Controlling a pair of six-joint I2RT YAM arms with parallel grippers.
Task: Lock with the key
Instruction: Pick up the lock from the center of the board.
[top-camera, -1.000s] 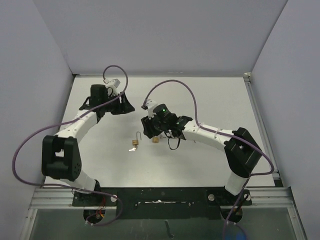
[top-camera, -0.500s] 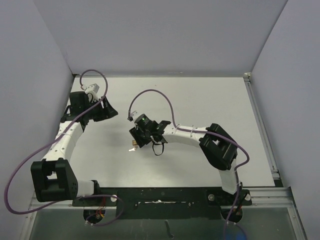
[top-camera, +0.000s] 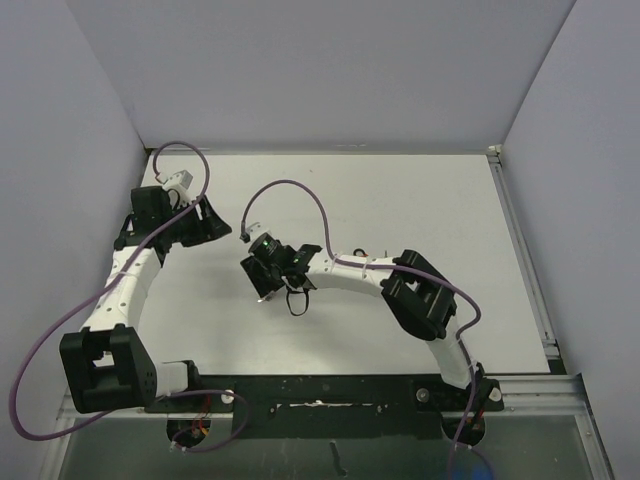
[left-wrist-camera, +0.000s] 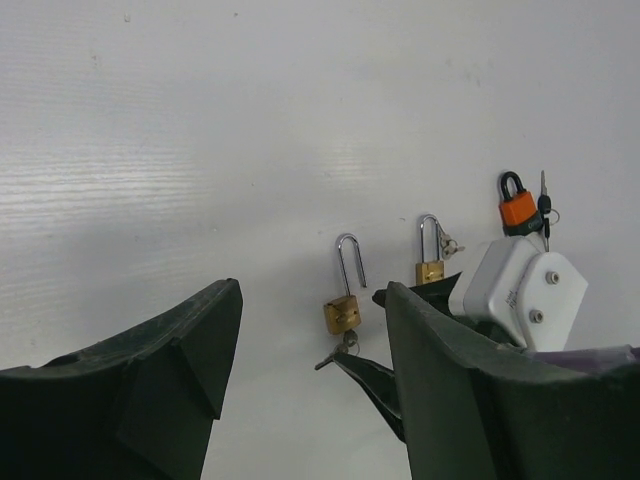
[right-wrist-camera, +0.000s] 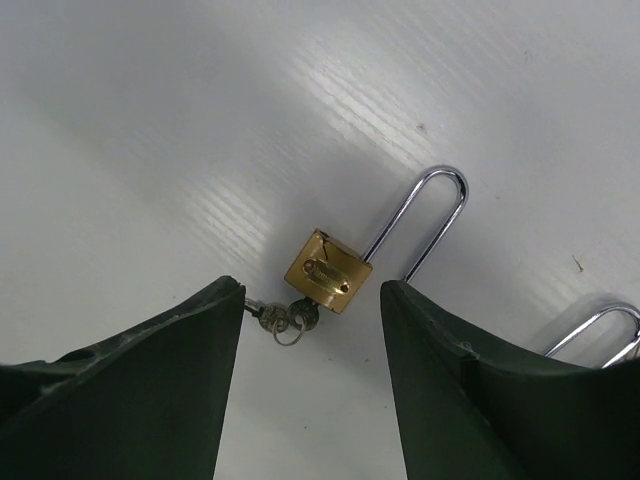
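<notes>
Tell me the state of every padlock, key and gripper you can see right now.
Brass padlock, shackle open, one leg free.
Key, at its keyhole end, seemingly inserted.
Other brass padlock, cannot tell.
Orange padlock, shackle looks shut.
Left gripper, open, empty.
Right gripper, open, above the brass padlock.

Seen from my left wrist: a second brass padlock (left-wrist-camera: 430, 270) and an orange padlock (left-wrist-camera: 518, 209), near each other on the white surface (left-wrist-camera: 200, 150).
</notes>
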